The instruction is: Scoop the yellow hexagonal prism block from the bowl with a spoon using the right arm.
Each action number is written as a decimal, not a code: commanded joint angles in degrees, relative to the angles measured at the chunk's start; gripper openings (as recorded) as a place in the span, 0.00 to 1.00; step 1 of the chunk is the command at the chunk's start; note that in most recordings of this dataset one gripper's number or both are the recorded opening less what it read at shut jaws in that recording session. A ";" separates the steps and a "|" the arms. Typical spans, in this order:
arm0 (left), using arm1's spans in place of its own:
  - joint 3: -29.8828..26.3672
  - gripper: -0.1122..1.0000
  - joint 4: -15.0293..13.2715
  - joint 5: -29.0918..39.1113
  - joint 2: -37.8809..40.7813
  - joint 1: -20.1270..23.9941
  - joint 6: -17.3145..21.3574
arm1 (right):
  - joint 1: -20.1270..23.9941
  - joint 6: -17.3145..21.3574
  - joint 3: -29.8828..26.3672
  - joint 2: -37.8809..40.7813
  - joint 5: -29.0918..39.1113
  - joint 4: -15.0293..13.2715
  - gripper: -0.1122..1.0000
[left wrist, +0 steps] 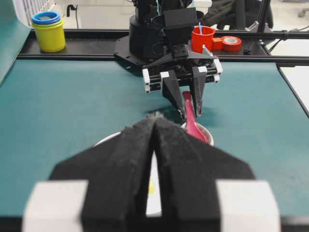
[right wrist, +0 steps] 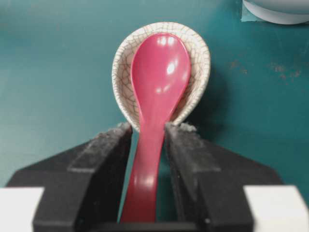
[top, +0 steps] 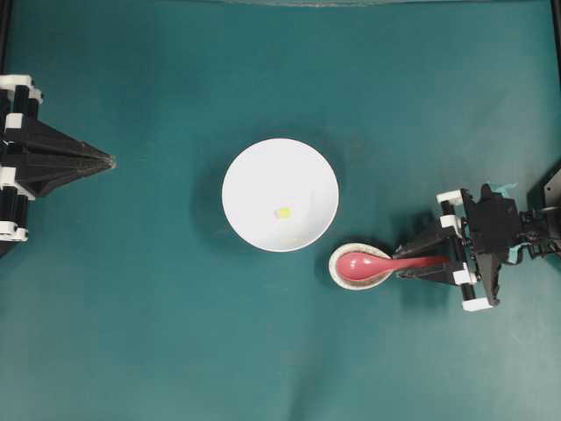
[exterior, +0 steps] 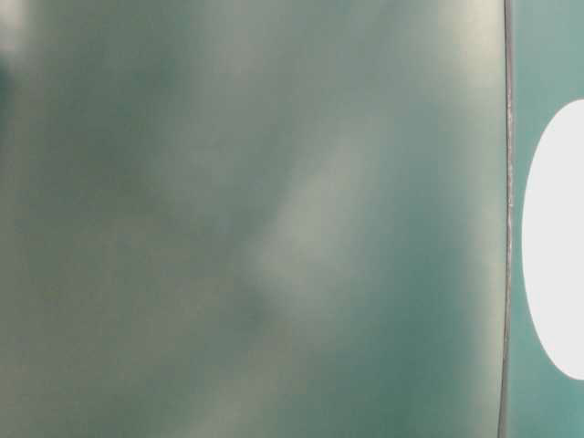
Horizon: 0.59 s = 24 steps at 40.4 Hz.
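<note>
A: Start with the big one, the bowl (top: pixel 280 194). How would it handle?

B: Rigid, glazed, probably heavy enough to sit still under a light scrape. It stands ahead of the right gripper (right wrist: pixel 147 140), past the spoon rest (right wrist: pixel 198 53).

A: And the spoon (right wrist: pixel 157 82)?

B: Stiff and glossy, so likely slippery. Its scoop lies in the rest just beyond the fingertips (right wrist: pixel 113 140); the handle runs back between them. The jaws flank the handle closely, touching or nearly so. I cannot tell whether they have clamped yet. The mid-handle, where they stand, looks the place to pinch.

A: The smallest?

B: The yellow hexagonal prism block (top: pixel 283 212), well beyond the spoon inside the bowl. Tiny and surely light, it may skate away from the scoop.

A: The left gripper (left wrist: pixel 153 145)?

B: Fingers pressed together, holding nothing, far across the bowl.
</note>
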 commanded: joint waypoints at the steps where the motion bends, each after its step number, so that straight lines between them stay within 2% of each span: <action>1: -1.14 0.10 0.09 -0.35 0.53 0.09 0.00 | 0.18 -0.09 -0.26 -0.44 -0.26 0.44 0.46; 12: -1.14 0.10 0.09 -0.35 0.53 0.09 0.00 | 0.26 -0.09 0.00 -0.44 0.97 2.46 0.46; 24: -1.14 0.10 0.09 -0.35 0.53 0.09 0.00 | 0.26 -0.09 -0.44 -0.53 1.76 2.55 0.46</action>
